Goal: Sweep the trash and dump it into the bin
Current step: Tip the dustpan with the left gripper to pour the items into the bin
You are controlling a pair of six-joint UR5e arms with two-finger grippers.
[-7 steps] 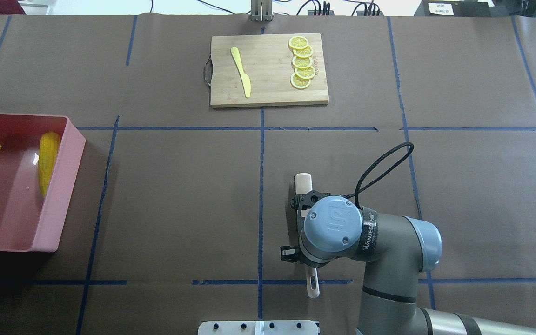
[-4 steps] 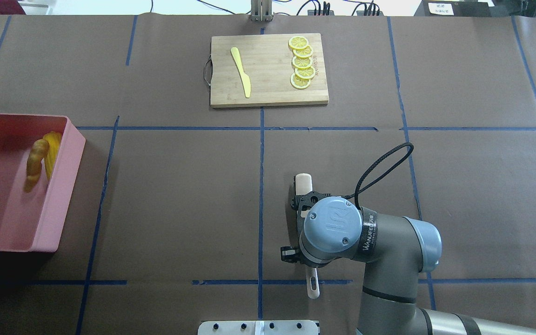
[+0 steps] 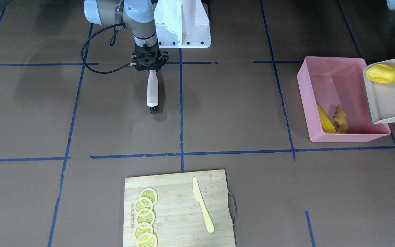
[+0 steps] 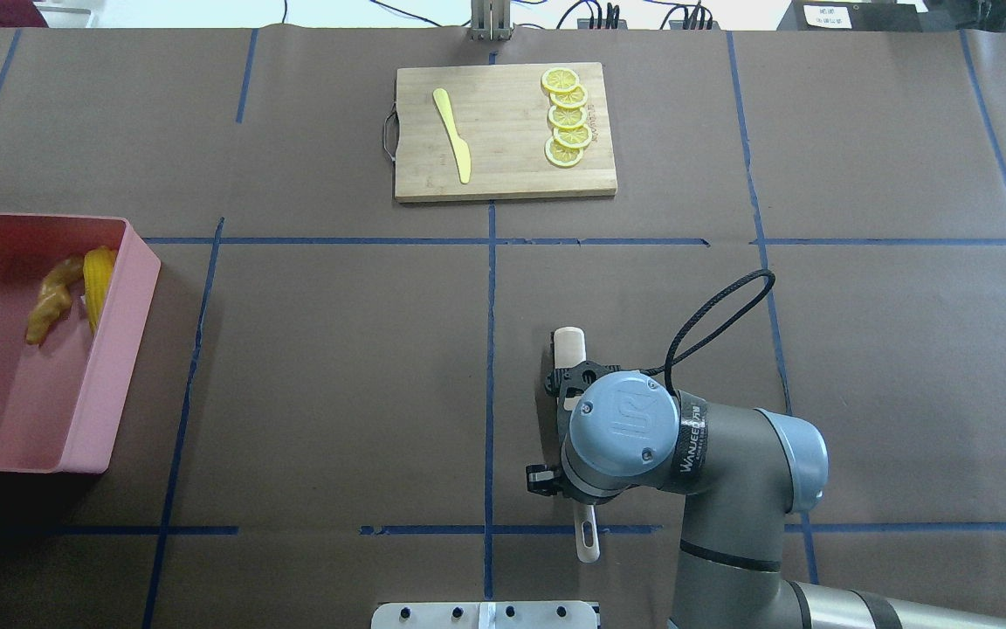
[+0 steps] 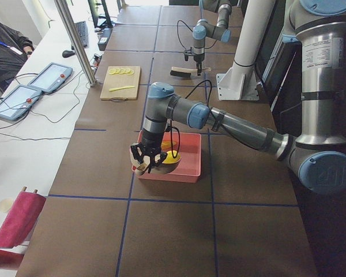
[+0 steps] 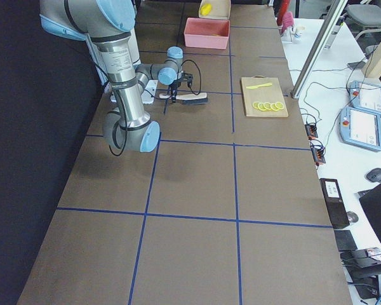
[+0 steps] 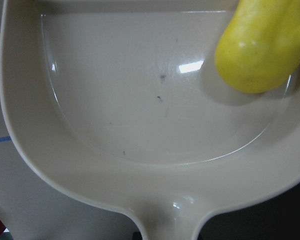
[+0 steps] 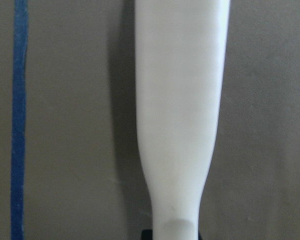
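Note:
The pink bin (image 3: 306,103) stands at the table's left end; it also shows in the overhead view (image 4: 123,349). The corn cob (image 4: 98,279) and the ginger root (image 4: 53,297) lie inside it against one wall. My left gripper (image 5: 148,164) is shut on the handle of the beige dustpan (image 3: 393,99), which is held tilted over the bin. The rounded yellow lump (image 3: 382,73) rests on the pan and shows close in the left wrist view (image 7: 262,45). My right gripper (image 3: 151,68) is shut on the white handle of a brush (image 3: 152,87), bristles down on the table.
A wooden cutting board (image 4: 503,175) at the far middle carries several lemon slices (image 4: 566,118) and a pale yellow knife (image 4: 452,135). The robot's white base (image 3: 183,24) stands on the near side of the brush. A person sits by tablets beyond the table's far side (image 5: 6,43).
The ginger root has dropped off the dustpan into the bin and come to rest beside the corn cob, which shifted. The dustpan has hardly moved. The right arm has not moved.

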